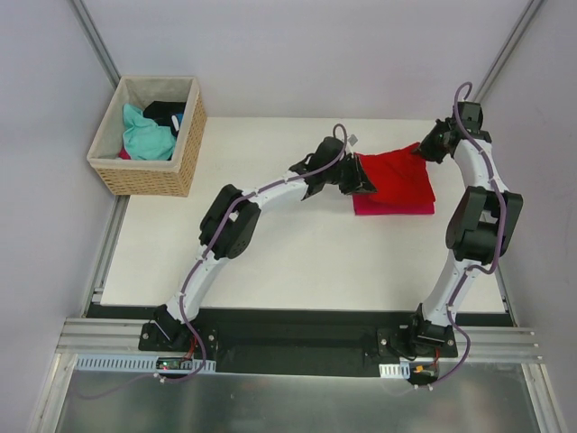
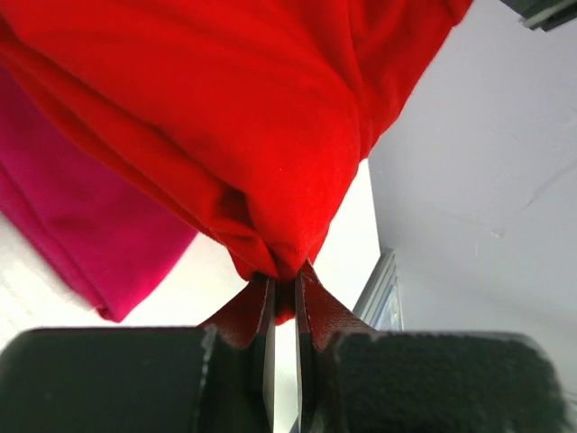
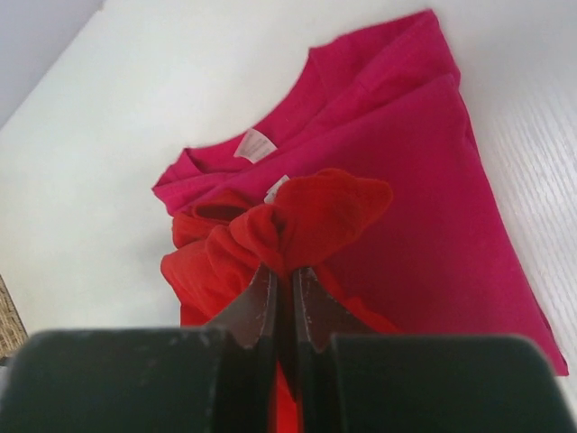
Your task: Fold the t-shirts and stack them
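A white tabletop sat between pale grey walls, with a woven wicker basket at its far left corner holding a teal cloth and something dark. Seen from above, a bright red soft-cloth t-shirt lay spread over a folded magenta-pink t-shirt at the far right of the table, only the pink one's near edge showing. The left gripper met the red shirt's left edge and the right gripper its far right corner.

In the left wrist view, the left fingers were clenched on a gathered point of red fabric, which hung in deep, smooth folds above them (lifted off the surface on this side). The pink shirt lay flat beyond, to the left.

In the right wrist view, the right fingers were pinched tight on a crumpled red bunch. Behind it the pink shirt lay neatly folded, its collar and white neck label facing up.
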You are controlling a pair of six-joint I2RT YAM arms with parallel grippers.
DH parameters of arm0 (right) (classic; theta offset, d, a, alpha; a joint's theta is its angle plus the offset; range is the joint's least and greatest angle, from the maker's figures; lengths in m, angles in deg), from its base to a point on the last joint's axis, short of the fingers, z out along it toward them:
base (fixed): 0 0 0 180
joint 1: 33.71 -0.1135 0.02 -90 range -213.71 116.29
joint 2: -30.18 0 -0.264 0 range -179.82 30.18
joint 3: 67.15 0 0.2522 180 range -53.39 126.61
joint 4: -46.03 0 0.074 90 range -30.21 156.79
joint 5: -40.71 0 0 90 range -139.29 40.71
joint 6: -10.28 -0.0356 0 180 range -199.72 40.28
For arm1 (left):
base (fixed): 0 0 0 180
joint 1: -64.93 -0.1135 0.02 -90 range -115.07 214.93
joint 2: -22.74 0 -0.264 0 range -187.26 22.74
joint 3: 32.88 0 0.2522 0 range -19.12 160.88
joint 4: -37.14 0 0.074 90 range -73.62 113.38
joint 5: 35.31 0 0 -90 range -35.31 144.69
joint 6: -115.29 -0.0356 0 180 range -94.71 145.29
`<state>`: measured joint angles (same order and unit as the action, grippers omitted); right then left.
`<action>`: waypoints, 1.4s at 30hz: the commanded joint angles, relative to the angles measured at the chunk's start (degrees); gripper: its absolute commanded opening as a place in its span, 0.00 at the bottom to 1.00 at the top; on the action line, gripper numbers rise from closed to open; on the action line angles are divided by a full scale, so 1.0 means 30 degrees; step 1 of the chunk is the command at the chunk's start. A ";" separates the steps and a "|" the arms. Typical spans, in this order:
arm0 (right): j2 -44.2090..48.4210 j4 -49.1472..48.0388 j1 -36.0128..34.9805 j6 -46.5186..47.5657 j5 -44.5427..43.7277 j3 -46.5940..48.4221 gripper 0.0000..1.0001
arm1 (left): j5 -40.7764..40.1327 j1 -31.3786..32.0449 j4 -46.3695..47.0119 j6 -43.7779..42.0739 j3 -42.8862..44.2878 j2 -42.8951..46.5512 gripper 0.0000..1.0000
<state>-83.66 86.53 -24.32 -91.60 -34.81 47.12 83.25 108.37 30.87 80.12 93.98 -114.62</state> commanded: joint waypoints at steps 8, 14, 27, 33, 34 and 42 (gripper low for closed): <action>0.0330 -0.1062 0.0152 -0.0347 -0.0461 -0.0515 0.00 | 0.0676 -0.0124 0.1547 -0.0551 -0.2981 0.0816 0.00; -0.0109 -0.1121 0.0211 -0.0318 -0.0812 -0.0368 0.01 | 0.0647 -0.0300 0.2456 -0.0551 -0.4681 0.1197 0.00; 0.1000 -0.1355 0.0182 -0.0493 -0.1575 -0.0808 0.89 | 0.0706 -0.0301 0.2573 -0.0523 -0.5150 0.1606 0.00; 0.3256 -0.1152 -0.0549 -0.0201 -0.1341 -0.0487 0.95 | 0.0150 -0.0301 0.2867 -0.0989 -0.6350 0.4035 0.39; 0.3521 -0.1005 -0.0667 -0.0287 -0.1253 -0.0485 0.95 | 0.0033 -0.0330 0.2315 -0.1310 -0.6236 0.4706 0.71; 0.5075 -0.0945 -0.2715 -0.0464 -0.0403 -0.1479 0.95 | -0.0143 -0.0710 0.0582 -0.2368 -0.5152 0.6880 0.99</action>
<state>-71.97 83.99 -29.17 -92.80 -37.72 43.86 83.31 107.17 34.30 75.90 75.38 -99.51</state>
